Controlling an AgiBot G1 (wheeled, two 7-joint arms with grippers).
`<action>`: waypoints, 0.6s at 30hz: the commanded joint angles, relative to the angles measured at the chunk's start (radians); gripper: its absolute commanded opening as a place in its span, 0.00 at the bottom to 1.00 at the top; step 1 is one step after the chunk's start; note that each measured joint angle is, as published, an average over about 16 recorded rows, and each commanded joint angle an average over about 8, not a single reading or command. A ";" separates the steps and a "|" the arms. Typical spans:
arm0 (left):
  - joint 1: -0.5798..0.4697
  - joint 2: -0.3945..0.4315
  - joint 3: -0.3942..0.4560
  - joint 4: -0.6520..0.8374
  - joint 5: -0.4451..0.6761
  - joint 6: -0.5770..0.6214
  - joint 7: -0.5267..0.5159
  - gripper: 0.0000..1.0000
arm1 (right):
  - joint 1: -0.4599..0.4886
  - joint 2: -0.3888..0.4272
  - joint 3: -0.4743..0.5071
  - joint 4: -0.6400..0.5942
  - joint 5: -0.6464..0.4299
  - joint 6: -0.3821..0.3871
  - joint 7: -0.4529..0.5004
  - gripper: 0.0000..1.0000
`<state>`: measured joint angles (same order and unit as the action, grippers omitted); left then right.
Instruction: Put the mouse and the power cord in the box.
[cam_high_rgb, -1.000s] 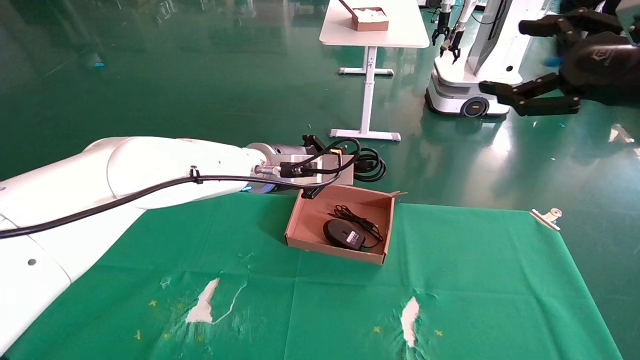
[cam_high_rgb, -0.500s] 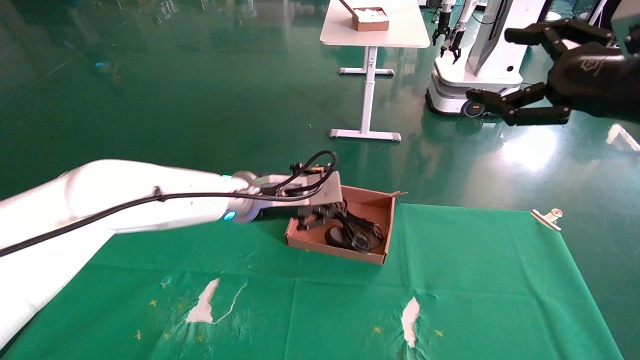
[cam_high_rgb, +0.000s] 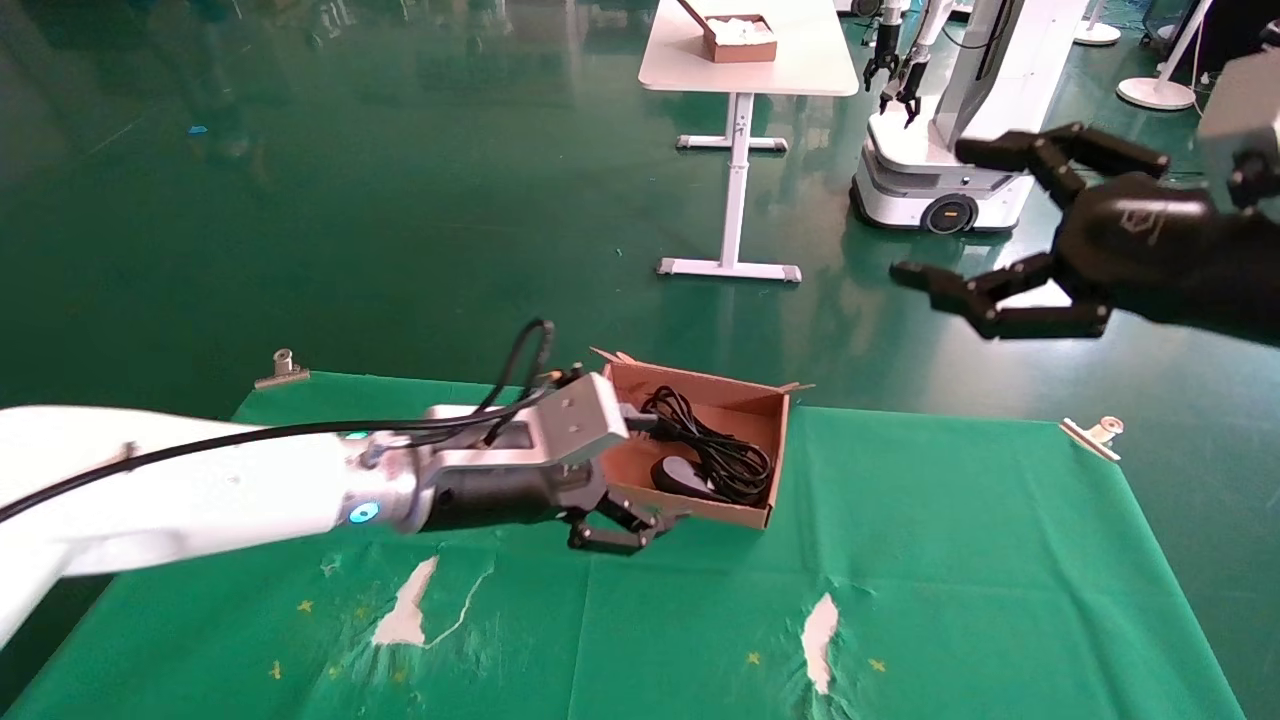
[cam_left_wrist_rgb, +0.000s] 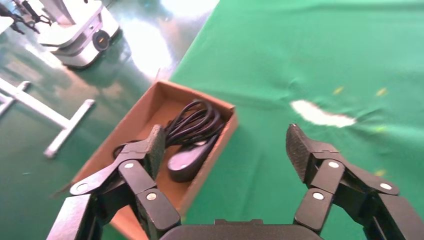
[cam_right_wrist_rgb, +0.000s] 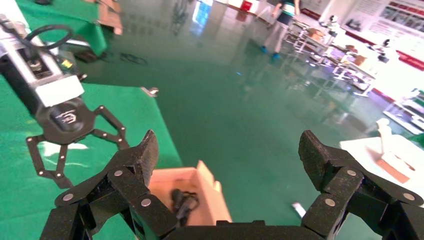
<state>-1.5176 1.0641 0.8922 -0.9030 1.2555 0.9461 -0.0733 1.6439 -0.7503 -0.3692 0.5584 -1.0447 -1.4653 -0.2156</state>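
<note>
Both task items are found inside the box (cam_high_rgb: 752, 414): the mouse (cam_high_rgb: 680, 474) beneath the coiled power cord (cam_high_rgb: 712, 447). The left gripper (cam_high_rgb: 628, 528) is held wide open just beside the box's near wall. The right gripper (cam_high_rgb: 985, 228) is raised well apart, spread wide and empty.

A green cloth (cam_high_rgb: 900, 560) covers the tabletop, worn through in white torn patches (cam_high_rgb: 408, 608) and dotted with small yellow cross marks (cam_high_rgb: 305, 606). Metal clips (cam_high_rgb: 1094, 434) pin its far corners. Beyond lies a glossy green floor (cam_high_rgb: 400, 200), where a white table (cam_high_rgb: 748, 60) carries a small brown box with white contents (cam_high_rgb: 740, 36). Beside that table stands a white wheeled robot base (cam_high_rgb: 925, 190).
</note>
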 joint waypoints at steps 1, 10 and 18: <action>0.025 -0.025 -0.034 -0.021 -0.029 0.031 -0.006 1.00 | -0.031 0.007 0.005 0.039 0.017 -0.002 0.022 1.00; 0.138 -0.141 -0.191 -0.119 -0.164 0.171 -0.036 1.00 | -0.171 0.042 0.027 0.217 0.094 -0.009 0.121 1.00; 0.238 -0.243 -0.329 -0.205 -0.282 0.295 -0.061 1.00 | -0.294 0.072 0.046 0.374 0.162 -0.016 0.208 1.00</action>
<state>-1.2796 0.8208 0.5632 -1.1077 0.9736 1.2412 -0.1347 1.3502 -0.6785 -0.3230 0.9328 -0.8827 -1.4810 -0.0076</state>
